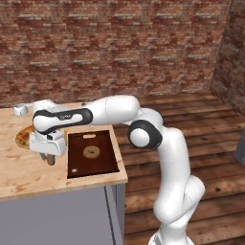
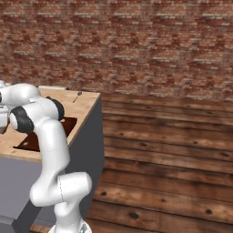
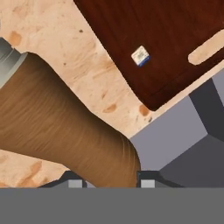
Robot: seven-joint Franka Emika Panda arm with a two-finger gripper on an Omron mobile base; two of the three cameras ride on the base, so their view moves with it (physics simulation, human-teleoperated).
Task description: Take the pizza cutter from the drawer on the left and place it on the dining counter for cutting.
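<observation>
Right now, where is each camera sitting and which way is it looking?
Left base view: behind the arm on its left, looking down at the dining counter, the cutting board and the gripper.
Right base view: behind on the right, looking at the counter's end and the brick wall.
Hand view: on the hand, looking along the fingers shut on the pizza cutter.
All three share the counter and board.
</observation>
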